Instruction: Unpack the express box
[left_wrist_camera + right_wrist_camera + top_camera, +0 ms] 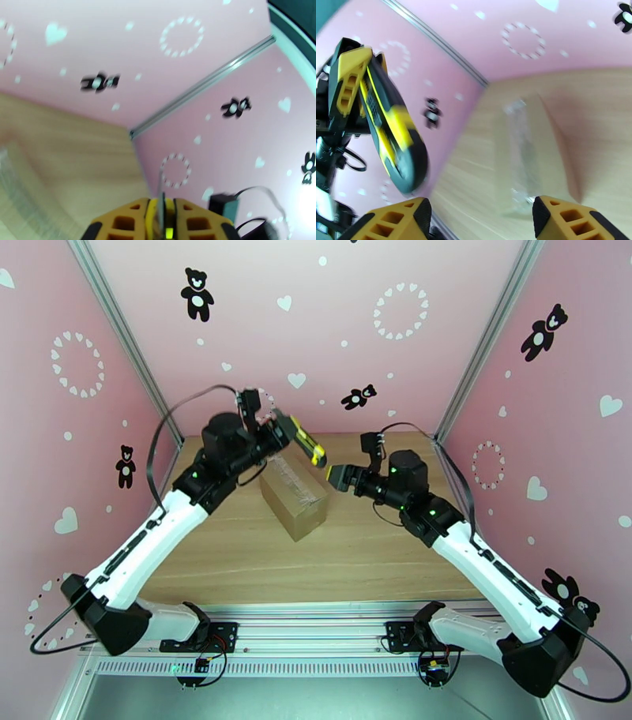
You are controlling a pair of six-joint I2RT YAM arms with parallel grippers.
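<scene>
The box [294, 496] stands on the table [355, 556] near centre, taped seam up. The left gripper [280, 429], above the box's 12 o'clock end, is clamped on the knife [308, 441]. The right gripper [336, 477], at the box's 3 o'clock, has its jaws wide apart and empty.

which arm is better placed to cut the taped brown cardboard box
Left: the left gripper is shut on the yellow-black utility knife near the brown cardboard box; the right gripper is open, empty.
</scene>
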